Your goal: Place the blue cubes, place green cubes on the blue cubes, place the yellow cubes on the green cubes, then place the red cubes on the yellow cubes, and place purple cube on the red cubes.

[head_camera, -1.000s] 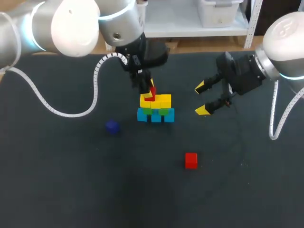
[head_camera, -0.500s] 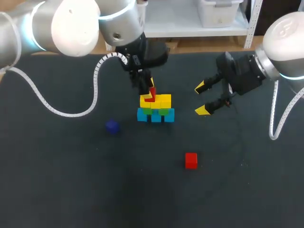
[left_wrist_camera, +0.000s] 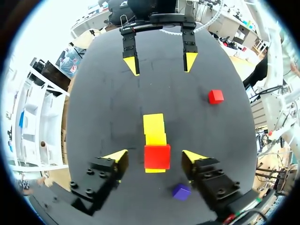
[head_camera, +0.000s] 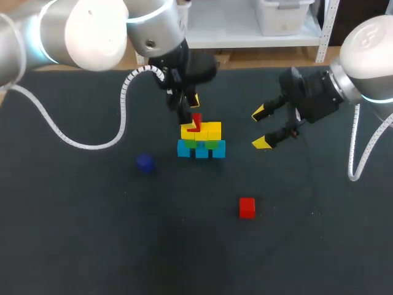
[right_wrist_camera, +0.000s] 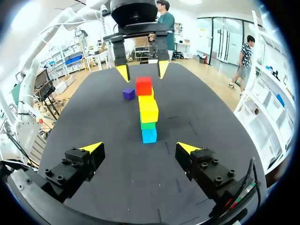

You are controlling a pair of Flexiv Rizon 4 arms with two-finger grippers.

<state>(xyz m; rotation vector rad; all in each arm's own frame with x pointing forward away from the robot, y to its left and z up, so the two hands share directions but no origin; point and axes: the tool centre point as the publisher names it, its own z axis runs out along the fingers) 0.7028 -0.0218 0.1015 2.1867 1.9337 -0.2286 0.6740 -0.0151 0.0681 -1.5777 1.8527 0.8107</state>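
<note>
The stack stands mid-table: blue cubes [head_camera: 201, 150] at the bottom, a green cube [head_camera: 212, 144] showing on them, then yellow cubes [head_camera: 202, 131]. A red cube [head_camera: 196, 121] rests on the yellow layer's left end. My left gripper [head_camera: 189, 109] hovers just over that red cube [left_wrist_camera: 157, 156], open, its fingers apart from the cube's sides. My right gripper [head_camera: 264, 128] hangs open and empty to the right of the stack [right_wrist_camera: 149, 117]. A second red cube [head_camera: 247, 207] lies loose nearer the front. The purple cube [head_camera: 145, 163] sits left of the stack.
The white cable [head_camera: 73, 138] of my left arm loops over the table at the left. Bare dark table [head_camera: 92, 246] stretches along the front.
My left gripper has opened, letting go of the red cube on the yellow layer. My right arm has kept still.
</note>
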